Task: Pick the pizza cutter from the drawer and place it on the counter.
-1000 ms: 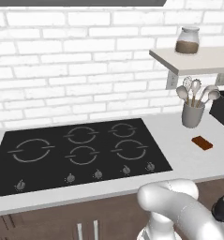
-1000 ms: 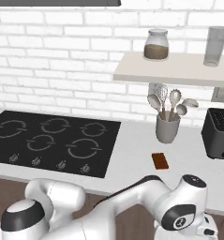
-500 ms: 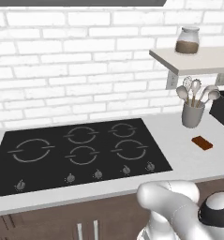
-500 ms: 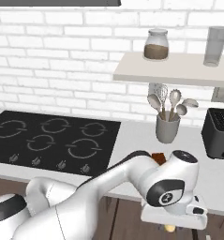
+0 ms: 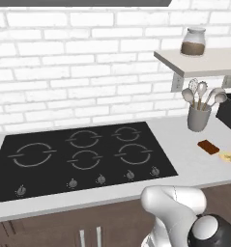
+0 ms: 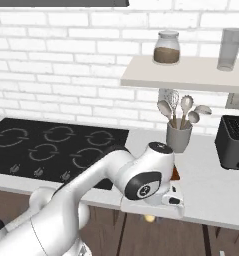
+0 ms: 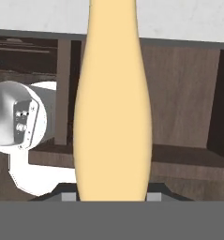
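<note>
One pizza cutter (image 7: 113, 108) stood clamped in the closed gripper (image 7: 112, 196), below the counter (image 6: 211, 186) front edge. Near the right sat one utensil crock (image 6: 178, 136), one toaster (image 6: 233, 142), one brown block (image 5: 208, 146).

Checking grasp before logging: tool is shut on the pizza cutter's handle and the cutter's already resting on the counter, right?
Not resting on the counter. The hand view shows the pizza cutter held in the shut tool, in front of the dark cabinet fronts below the counter edge. The grip part is right.
</note>
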Tool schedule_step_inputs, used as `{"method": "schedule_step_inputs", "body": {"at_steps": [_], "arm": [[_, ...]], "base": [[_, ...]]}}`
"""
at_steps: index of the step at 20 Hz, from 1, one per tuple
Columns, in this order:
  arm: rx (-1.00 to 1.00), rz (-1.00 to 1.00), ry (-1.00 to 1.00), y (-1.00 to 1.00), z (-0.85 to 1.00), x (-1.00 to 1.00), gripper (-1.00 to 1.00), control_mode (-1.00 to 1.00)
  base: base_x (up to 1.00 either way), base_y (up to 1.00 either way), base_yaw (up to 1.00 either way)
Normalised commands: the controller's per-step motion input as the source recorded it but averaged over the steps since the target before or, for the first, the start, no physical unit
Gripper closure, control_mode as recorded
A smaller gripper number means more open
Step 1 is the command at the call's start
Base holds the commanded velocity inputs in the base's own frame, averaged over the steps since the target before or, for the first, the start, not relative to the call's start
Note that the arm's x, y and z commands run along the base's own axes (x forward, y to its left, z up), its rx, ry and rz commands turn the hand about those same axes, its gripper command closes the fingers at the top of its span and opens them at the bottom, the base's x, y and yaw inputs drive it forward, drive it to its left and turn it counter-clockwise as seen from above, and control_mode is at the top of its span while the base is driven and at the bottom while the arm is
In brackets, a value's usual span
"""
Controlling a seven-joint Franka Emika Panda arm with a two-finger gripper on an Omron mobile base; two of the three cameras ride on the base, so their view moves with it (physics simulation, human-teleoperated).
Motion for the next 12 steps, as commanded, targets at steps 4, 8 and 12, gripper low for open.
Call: {"method": "schedule_step_inputs", "body": {"at_steps": [4,8,12], "arm": [[0.02,0.0,0.0,0.52,-0.18,0.93,1.0,-1.0],[0.05,0.0,0.0,0.16,-0.12,0.99,1.0,-1.0],[0.03,0.0,0.0,0.06,-0.13,0.98,1.0,-1.0]], "base": [[0.0,0.0,0.0],[0.0,0.0,0.0],[0.0,0.0,0.0]]}}
